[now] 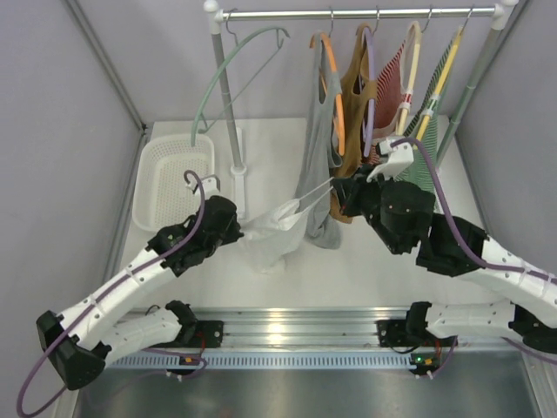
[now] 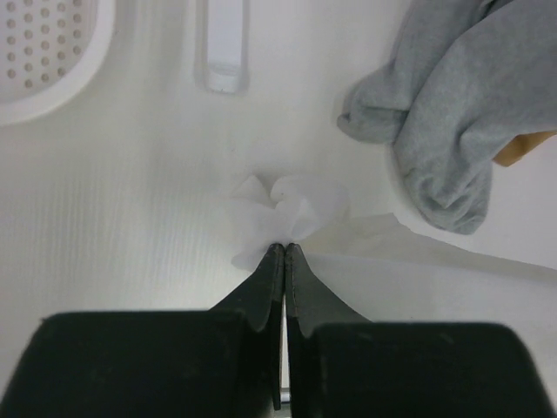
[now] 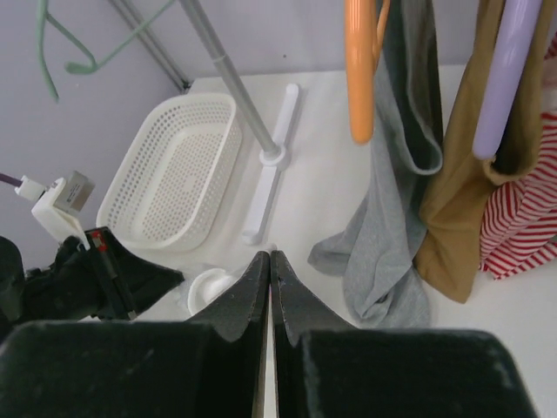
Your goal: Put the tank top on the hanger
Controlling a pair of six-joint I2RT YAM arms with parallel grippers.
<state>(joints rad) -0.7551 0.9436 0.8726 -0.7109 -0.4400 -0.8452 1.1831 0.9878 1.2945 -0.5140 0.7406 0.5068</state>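
The white tank top (image 1: 271, 228) hangs stretched between my two grippers above the table. My left gripper (image 1: 237, 228) is shut on a bunched edge of it, seen puffing out past the closed tips in the left wrist view (image 2: 300, 209). My right gripper (image 1: 338, 186) is shut on a thin strap that runs taut from the body of the top. In the right wrist view its jaws (image 3: 270, 254) are pressed together, with a bit of white fabric (image 3: 207, 287) just left of them. The sage-green hanger (image 1: 237, 54) hangs on the rail at the far left, apart from both grippers; it also shows in the right wrist view (image 3: 54, 39).
A white perforated basket (image 1: 172, 172) stands at the left. The rack post (image 1: 226, 104) and its foot stand beside it. A grey tank top (image 1: 318, 148) on an orange hanger, a brown top (image 1: 355, 96) and striped tops (image 1: 396, 78) hang close behind my right gripper.
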